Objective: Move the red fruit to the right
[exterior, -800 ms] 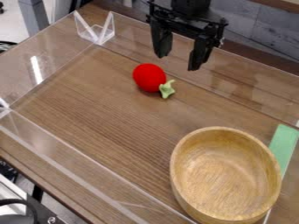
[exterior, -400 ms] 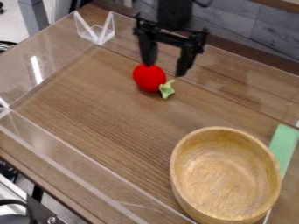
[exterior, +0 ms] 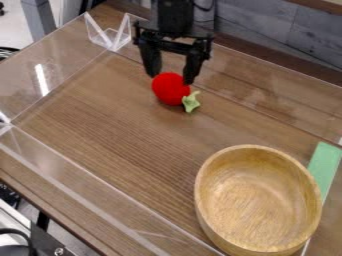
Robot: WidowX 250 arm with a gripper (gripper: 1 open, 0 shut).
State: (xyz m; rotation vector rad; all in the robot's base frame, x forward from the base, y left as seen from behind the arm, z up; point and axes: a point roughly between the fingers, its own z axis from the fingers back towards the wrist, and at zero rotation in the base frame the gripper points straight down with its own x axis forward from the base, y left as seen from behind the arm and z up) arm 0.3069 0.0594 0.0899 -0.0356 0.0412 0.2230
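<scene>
Though small, red fruit [exterior: 168, 90] near gripper [exterior: 171, 76]

hand [exterior: 173, 74]: open | red fruit [exterior: 171, 89]: between fingers, on table [exterior: 100, 130]

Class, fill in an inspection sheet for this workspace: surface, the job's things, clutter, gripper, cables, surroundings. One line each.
Surface: brown wood-grain table, no spill seen.
Job's things: red fruit lying on the table, its pale green stem piece toward the bowl side.
Clutter: round wooden bowl near the front edge; green item beside it, partly cut off; clear bent plastic piece at the back.
Gripper: black gripper open, just above and behind the fruit, contact unclear.
Cables: black cable at the lower left corner, beyond the table edge.
Surroundings: pale, cluttered area past the left edge, too blurred to name.
</scene>
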